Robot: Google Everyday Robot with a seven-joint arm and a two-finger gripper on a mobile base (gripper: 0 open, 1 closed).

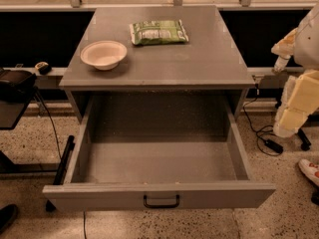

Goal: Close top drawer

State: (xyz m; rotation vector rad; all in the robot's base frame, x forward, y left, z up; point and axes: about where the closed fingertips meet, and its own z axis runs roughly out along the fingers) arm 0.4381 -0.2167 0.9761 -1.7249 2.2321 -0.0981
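The top drawer (99, 197) of the grey metal cabinet is pulled fully out toward me. Its inside (159, 161) holds nothing. A small black bail handle (161, 201) sits at the centre of its flat front panel. My gripper (282, 59) is at the right edge of the view, on the cream-coloured arm (299, 101). It is higher than the cabinet top, to the right of the cabinet, and apart from the drawer and its handle.
On the cabinet top (199, 59) stand a white bowl (103, 54) and a green snack packet (158, 32). A black object on a low stand (15, 83) is at the left. Cables (264, 138) and a shoe (310, 171) are on the floor at the right.
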